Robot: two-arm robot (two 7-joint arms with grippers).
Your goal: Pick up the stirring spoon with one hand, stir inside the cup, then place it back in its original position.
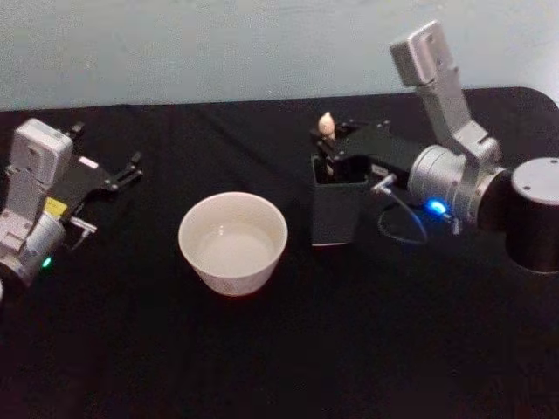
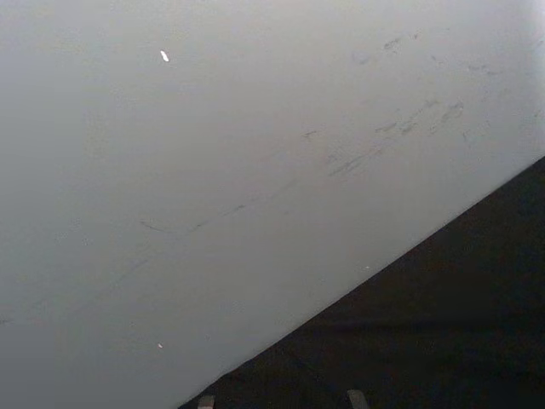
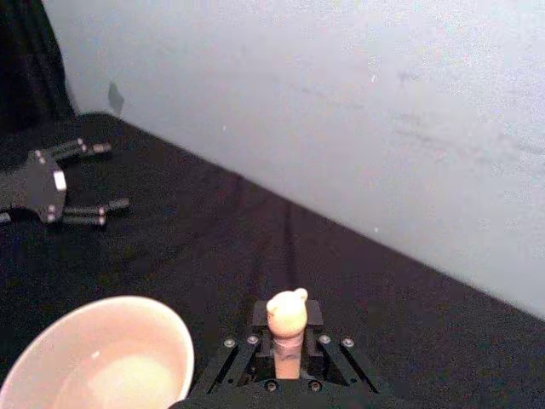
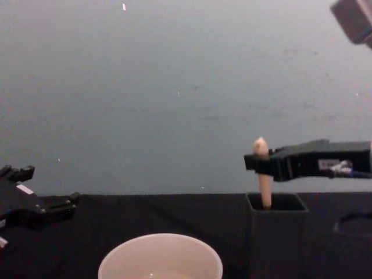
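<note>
right gripper grips spoon in holder, cup beside.

dim, flat light throughout. the black counter swallows shadows; the pale wall behind is evenly lit. the cup stands out brightest, and a small blue light glows on the right arm.

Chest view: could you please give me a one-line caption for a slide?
Right gripper grips the stirring spoon standing upright in the dark holder, beside the cup; left gripper parked at left.
</note>
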